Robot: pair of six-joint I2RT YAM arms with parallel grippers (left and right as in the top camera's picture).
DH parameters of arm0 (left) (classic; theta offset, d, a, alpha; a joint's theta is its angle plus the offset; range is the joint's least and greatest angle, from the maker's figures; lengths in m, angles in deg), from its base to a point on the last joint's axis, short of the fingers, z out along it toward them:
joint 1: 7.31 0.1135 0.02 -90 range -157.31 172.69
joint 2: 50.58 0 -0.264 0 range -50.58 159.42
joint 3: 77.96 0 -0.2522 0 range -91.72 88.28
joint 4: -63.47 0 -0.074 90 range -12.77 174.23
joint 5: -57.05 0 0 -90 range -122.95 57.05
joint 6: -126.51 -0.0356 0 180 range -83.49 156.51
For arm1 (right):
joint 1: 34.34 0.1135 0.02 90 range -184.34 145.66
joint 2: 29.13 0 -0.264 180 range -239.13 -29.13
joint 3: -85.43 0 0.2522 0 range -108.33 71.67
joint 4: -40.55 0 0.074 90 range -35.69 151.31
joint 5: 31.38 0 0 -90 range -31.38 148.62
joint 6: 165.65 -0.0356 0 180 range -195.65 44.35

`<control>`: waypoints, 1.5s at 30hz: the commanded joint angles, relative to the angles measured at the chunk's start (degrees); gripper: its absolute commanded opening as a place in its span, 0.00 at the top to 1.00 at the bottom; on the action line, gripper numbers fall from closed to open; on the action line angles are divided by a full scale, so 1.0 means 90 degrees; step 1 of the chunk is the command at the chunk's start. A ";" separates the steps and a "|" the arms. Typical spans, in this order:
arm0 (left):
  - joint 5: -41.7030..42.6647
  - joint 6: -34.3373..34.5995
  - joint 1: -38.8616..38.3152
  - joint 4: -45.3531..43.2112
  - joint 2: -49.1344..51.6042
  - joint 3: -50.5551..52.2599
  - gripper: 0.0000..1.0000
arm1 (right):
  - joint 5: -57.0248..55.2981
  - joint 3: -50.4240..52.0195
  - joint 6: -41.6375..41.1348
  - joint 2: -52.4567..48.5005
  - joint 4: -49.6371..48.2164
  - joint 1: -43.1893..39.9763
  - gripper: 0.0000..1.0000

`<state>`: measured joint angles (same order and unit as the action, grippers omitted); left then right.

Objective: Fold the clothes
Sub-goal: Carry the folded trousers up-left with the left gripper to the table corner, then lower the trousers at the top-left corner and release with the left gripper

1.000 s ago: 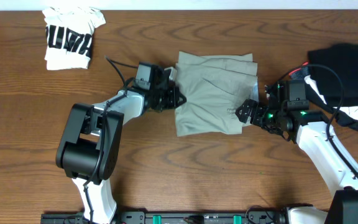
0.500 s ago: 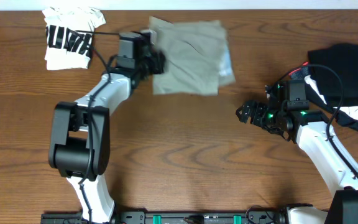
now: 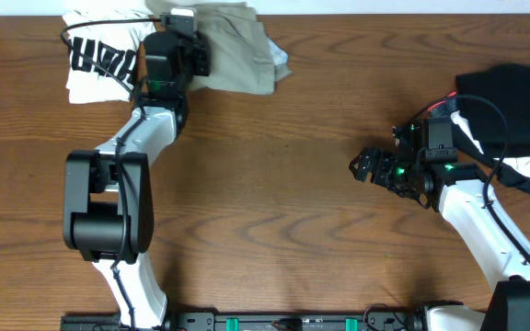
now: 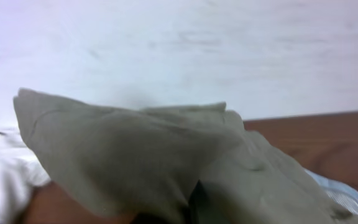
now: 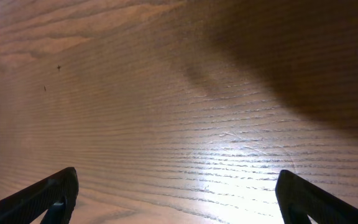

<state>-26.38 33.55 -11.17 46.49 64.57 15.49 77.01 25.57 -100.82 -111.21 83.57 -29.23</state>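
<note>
1. The shorts (image 3: 237, 55) hang in the air just beside the tee (image 3: 99, 64), on its side toward the right arm. The left gripper (image 3: 201, 60) lies between the two and looks clenched on a shorts edge (the wrist view shows cloth rising from one dark finger).
2. The right gripper (image 3: 362, 167) hangs released over bare table (image 3: 274, 211), well apart from the tee and holding nothing.
3. Risk: the tee lies at the table's far edge, but the shorts are held in the air. A push that way could tip the tee off.
4. Risk: the left arm crowds the tee, so a swing could snag or drag it.
5. Risk: the layers look loose, and a one-sided grip may let them slip apart.
</note>
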 commanded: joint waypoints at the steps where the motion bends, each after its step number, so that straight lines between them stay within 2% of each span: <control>1: -0.0381 -0.0221 0.0333 -0.0214 0.0068 -0.0189 0.94 | -0.0024 -0.0027 0.0041 0.0083 -0.0010 0.0024 0.01; 13: -0.0381 -0.0316 0.1394 -0.0857 0.0066 -0.0192 0.94 | -0.0019 -0.0027 -0.0085 0.0083 -0.0005 0.0024 0.01; 23: -0.0379 -0.0311 0.2154 -0.0605 0.0066 -0.0189 0.91 | -0.0022 -0.0027 -0.0274 0.0083 -0.0015 0.0024 0.01; 40: -0.0384 -0.0313 0.2635 -0.0328 0.0080 -0.0189 0.89 | -0.0019 -0.0027 -0.0274 0.0083 -0.0012 0.0024 0.01; 44: -0.0595 -0.0311 0.2790 -0.0301 0.0080 -0.0189 0.83 | -0.0019 -0.0027 -0.0274 0.0083 -0.0012 0.0024 0.01; 45: -0.0758 -0.0311 0.2829 -0.0304 0.0080 -0.0189 0.77 | -0.0019 -0.0027 -0.0274 0.0083 -0.0012 0.0024 0.01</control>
<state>-29.33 31.38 12.87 44.41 65.21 15.51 77.01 25.54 -102.43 -111.21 83.48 -29.23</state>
